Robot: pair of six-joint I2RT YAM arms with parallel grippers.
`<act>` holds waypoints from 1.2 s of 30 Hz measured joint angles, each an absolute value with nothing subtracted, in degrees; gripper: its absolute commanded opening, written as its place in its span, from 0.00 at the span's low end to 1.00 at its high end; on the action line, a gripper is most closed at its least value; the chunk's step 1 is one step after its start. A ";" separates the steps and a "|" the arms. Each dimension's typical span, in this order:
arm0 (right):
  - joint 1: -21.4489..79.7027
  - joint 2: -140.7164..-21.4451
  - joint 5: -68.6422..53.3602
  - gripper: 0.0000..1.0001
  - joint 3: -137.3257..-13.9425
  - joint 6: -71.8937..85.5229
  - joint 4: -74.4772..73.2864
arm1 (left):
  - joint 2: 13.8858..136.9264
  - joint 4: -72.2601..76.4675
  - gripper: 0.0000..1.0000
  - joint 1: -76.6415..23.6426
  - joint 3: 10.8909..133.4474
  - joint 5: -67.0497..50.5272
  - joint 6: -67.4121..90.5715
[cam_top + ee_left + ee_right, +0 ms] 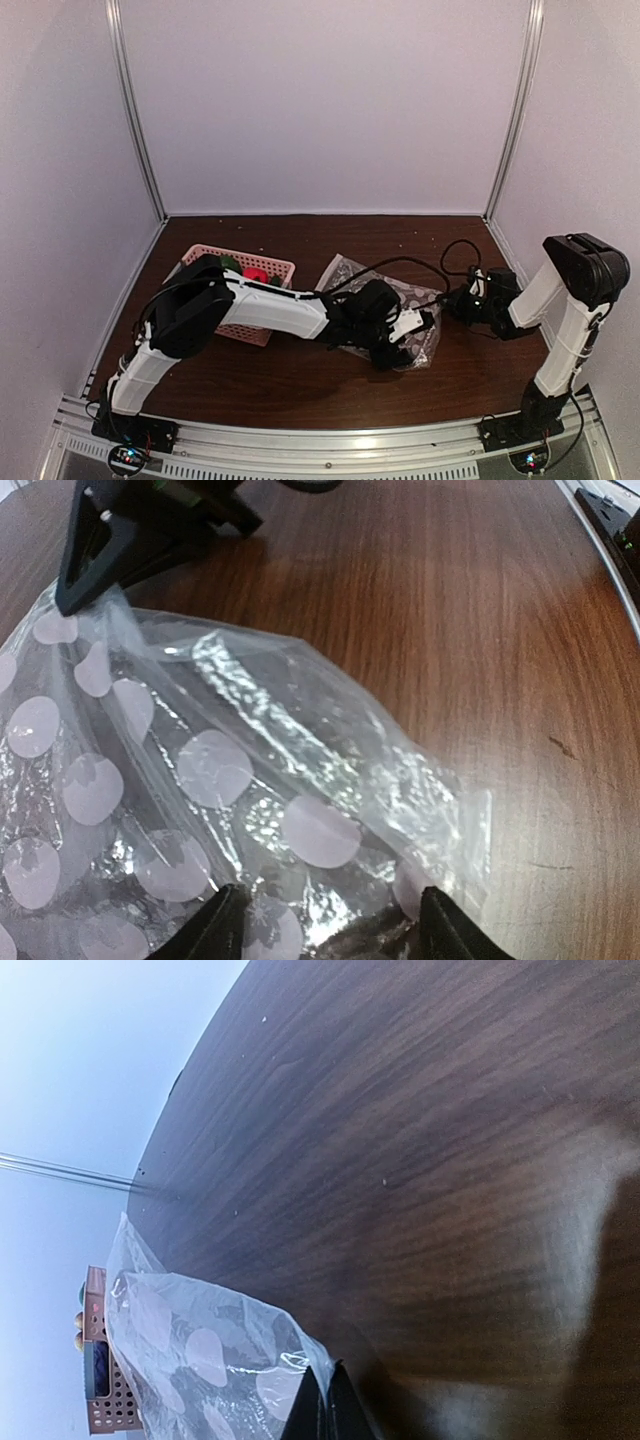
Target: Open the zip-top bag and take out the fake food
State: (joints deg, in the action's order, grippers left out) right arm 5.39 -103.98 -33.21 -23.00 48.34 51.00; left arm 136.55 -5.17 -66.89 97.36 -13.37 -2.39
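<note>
Visibly, fake food [256, 274] in pink basket [212, 250]

Left gripper [332, 918] agape; right gripper [325, 1405] tight

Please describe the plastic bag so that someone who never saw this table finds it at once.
On the dark wooden table, look just right of the pink basket. There lies the zip-top bag, its right corner pinched by the right gripper. Only it is clear, crinkly and dotted with white circles.
</note>
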 measured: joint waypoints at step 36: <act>4.69 -74.59 -29.85 1.00 -52.23 20.18 3.05 | 96.42 -9.67 0.98 -37.76 74.94 -9.54 19.20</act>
